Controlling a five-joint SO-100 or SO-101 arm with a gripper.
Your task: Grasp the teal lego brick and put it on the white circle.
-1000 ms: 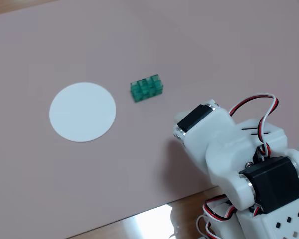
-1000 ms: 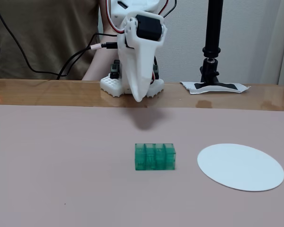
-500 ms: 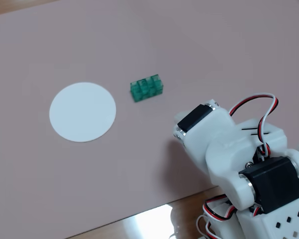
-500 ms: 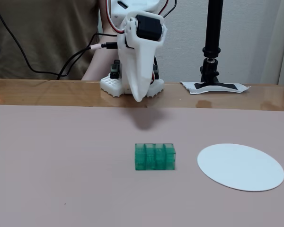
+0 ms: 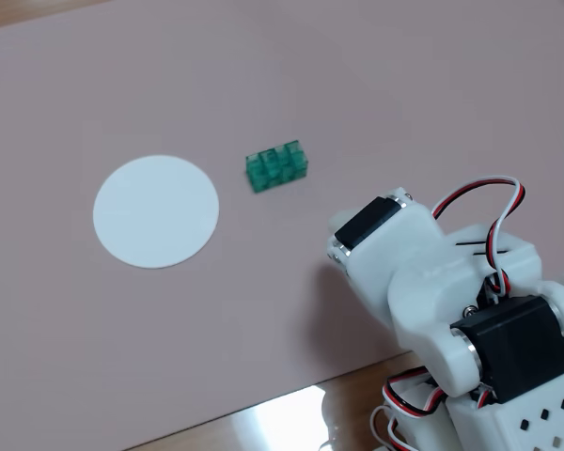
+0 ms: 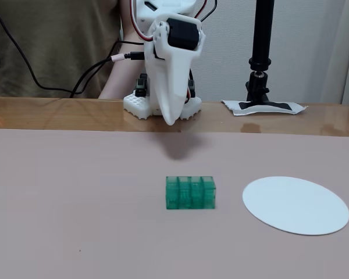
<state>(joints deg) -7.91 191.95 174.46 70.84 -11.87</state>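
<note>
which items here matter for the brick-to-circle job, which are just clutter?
Job:
- small translucent teal plastic lego brick, on the mat
- flat white round paper-like circle, bare
- white two-finger gripper, hanging clear of both

Clutter:
- black camera stand
- black cable
- pinkish mat (work surface only)

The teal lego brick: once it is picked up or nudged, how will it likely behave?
The teal lego brick looks like hard translucent plastic, so probably stiff and light. Its boxy shape sits flat on the mat, so it should slide rather than roll. The smooth sides could be a little slippery between the fingers of the tool.
</note>
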